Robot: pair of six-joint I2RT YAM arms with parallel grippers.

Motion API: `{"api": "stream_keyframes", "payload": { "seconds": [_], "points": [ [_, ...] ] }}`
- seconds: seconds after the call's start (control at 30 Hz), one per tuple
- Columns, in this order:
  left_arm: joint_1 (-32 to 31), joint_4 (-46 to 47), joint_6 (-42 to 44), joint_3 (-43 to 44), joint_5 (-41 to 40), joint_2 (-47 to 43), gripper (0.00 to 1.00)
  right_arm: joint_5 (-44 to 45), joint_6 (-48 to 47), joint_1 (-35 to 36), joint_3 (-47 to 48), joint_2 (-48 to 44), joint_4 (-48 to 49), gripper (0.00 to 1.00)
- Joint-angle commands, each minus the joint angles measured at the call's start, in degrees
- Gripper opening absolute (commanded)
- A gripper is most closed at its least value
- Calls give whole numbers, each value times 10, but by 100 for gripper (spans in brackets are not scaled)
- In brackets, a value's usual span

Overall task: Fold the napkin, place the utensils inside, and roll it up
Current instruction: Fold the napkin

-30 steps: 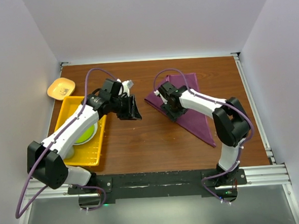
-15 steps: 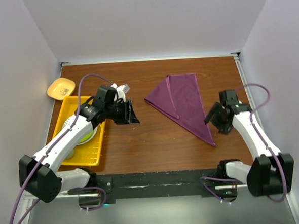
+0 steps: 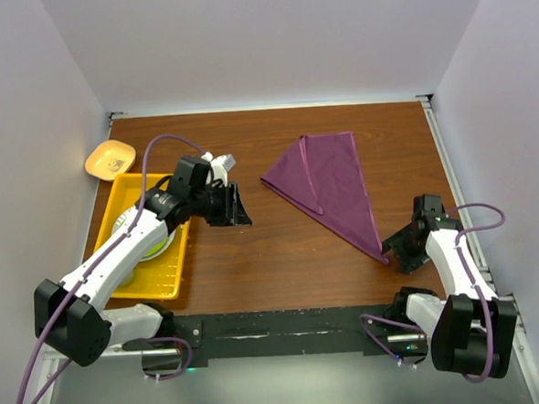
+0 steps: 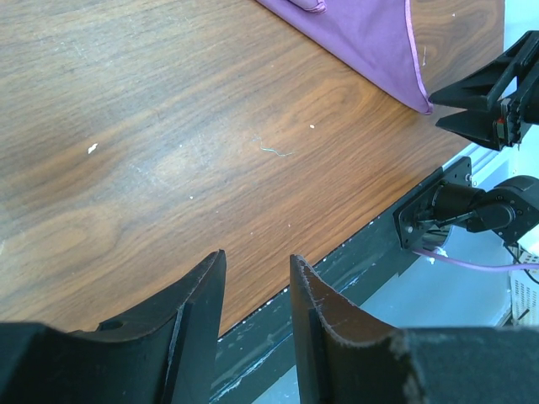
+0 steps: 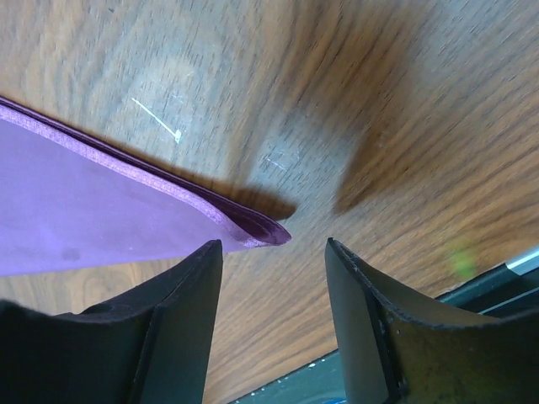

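Top view. The napkin [image 3: 328, 185], plum-purple, lies flat on the brown wooden table [image 3: 283, 265], right of centre. It is folded into a long triangle: the wide edge is toward the back wall, and the narrow tip points to the near right. A raised fold line runs down it from the far corner.

My right gripper [image 3: 396, 249] sits low at that near tip, just beside it. My left gripper [image 3: 238, 208] hangs over bare wood left of the napkin, well apart from the cloth. Behind my left arm is a yellow tray [image 3: 178, 281] with a lime-green plate [image 3: 157, 241] in it, partly hidden by the arm. A small orange-yellow dish [image 3: 109, 159] rests at the far left corner, beyond the tray.

Left wrist view. The jaws of my left gripper [image 4: 257, 261] are spread part way, with nothing between them but table. The napkin [image 4: 362, 29] lies far ahead, and my right gripper [image 4: 440, 105] stands open-mouthed at its point.

Right wrist view. The jaws of my right gripper [image 5: 274, 252] are spread and pinch nothing. The layered tip of the napkin [image 5: 84, 202] lies on the wood just ahead of the gap. I cannot tell whether my left-hand finger [image 5: 168, 320] touches the cloth.
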Motion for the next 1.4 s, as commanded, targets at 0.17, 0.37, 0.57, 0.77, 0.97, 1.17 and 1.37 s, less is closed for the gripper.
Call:
{"api": "stream_keyframes", "payload": {
  "seconds": [0.17, 0.37, 0.57, 0.77, 0.97, 1.17, 1.37],
  "points": [
    [-3, 2, 7, 12, -2, -9, 41, -30, 34, -6, -29, -1, 51, 53],
    [-4, 0, 6, 13, -2, -5, 41, -22, 36, -6, -36, 5, 64, 47],
    [-3, -1, 5, 10, -7, -8, 41, -21, 44, -7, -46, -12, 73, 33],
    [-2, 2, 4, 7, -9, -9, 41, -28, 16, -6, -15, -16, 70, 10],
    [0, 5, 2, 3, -9, -9, 41, -50, -99, 13, 103, 56, 111, 1],
    [4, -10, -13, 2, -23, -18, 41, -43, -234, 171, 300, 228, 134, 1],
    [7, -46, -13, 31, -52, -20, 41, -29, -303, 268, 480, 370, 92, 1]
  ]
}}
